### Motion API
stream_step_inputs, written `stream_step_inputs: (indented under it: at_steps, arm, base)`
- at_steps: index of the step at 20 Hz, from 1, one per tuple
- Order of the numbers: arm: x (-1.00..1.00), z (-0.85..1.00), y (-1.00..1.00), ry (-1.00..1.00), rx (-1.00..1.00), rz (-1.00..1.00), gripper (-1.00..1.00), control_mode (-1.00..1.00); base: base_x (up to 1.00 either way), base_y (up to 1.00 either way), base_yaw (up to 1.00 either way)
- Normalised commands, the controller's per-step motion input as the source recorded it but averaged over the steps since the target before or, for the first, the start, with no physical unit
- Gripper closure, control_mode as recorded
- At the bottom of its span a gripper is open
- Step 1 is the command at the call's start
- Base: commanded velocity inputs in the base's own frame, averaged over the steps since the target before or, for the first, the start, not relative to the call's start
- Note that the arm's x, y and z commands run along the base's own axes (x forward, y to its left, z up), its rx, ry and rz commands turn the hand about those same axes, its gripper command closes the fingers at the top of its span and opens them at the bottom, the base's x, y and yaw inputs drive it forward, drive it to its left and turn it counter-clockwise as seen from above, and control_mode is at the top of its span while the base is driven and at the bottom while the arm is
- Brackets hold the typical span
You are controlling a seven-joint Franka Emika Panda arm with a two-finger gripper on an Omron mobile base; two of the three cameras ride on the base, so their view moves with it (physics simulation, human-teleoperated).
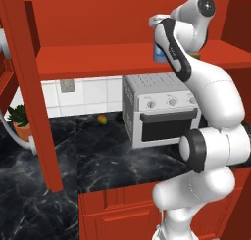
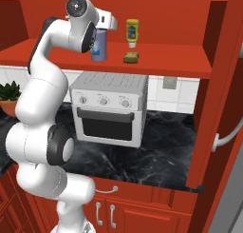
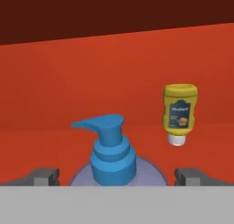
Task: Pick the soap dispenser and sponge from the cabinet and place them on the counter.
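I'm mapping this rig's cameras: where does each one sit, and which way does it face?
Left base view: behind the arm on its left, facing the cabinet shelf, toaster oven and counter; arm at right.
Right base view: behind on its right, same scene; arm at left.
Hand view: on the hand, looking along the open gripper at the soap dispenser.
Shared: the right base and hand views both show the soap dispenser and yellow squeeze bottle.
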Motion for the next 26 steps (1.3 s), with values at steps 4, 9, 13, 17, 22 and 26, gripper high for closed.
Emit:
stream_step_inputs:
  at_steps: [4, 9, 13, 17, 22, 26]
  arm:
    - [0.21, -0.08, 0.0, 0.02, 0.0, 0.0, -1.0, -1.0]
    - [0.21, -0.06, 0.0, 0.02, 0.0, 0.01, -1.0, -1.0]
    - [0.21, -0.01, 0.0, 0.01, 0.0, 0.01, -1.0, -1.0]
    - [0.22, -0.02, 0.0, 0.01, 0.0, 0.01, -1.0, -1.0]
    - [0.15, -0.01, 0.0, 0.0, 0.0, 0.01, -1.0, -1.0]
    - [0.02, -0.01, 0.01, 0.0, 0.0, 0.01, 1.0, -1.0]
  base:
    - [0.0, 0.0, 0.0]
    - [0.0, 0.0, 0.0]
    - [0.0, 0.0, 0.0]
    - [0.0, 0.0, 0.0]
    - [0.0, 0.0, 0.0]
    - [0.0, 0.0, 0.0]
